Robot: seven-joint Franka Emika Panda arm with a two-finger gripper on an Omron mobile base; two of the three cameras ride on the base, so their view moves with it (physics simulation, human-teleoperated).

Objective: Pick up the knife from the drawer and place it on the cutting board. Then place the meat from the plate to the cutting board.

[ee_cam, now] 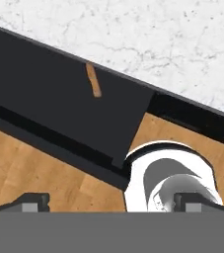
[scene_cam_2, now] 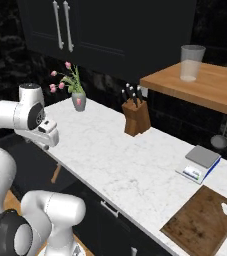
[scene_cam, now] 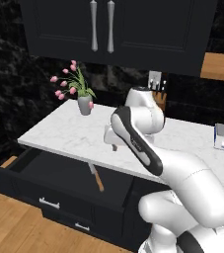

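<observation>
The knife [scene_cam: 96,177] lies in the open black drawer [scene_cam: 44,170], its wooden handle toward the front and its blade partly under the counter edge. In the hand view its handle [ee_cam: 93,80] shows on the drawer floor [ee_cam: 54,99], far from the fingertips. My gripper [scene_cam: 114,146] hangs above the drawer at the counter's edge, open and holding nothing; its tips [ee_cam: 29,201] stand wide apart. The dark brown cutting board [scene_cam_2: 200,220] lies far to the right on the counter. The meat and its plate are out of view.
A vase of pink flowers [scene_cam: 85,104] and a knife block [scene_cam_2: 136,117] stand at the back of the white marble counter [scene_cam_2: 115,155]. A small scale [scene_cam_2: 201,161] lies near the board. A glass [scene_cam_2: 191,62] sits on the wooden shelf. Narrower drawers [scene_cam: 76,225] lie below.
</observation>
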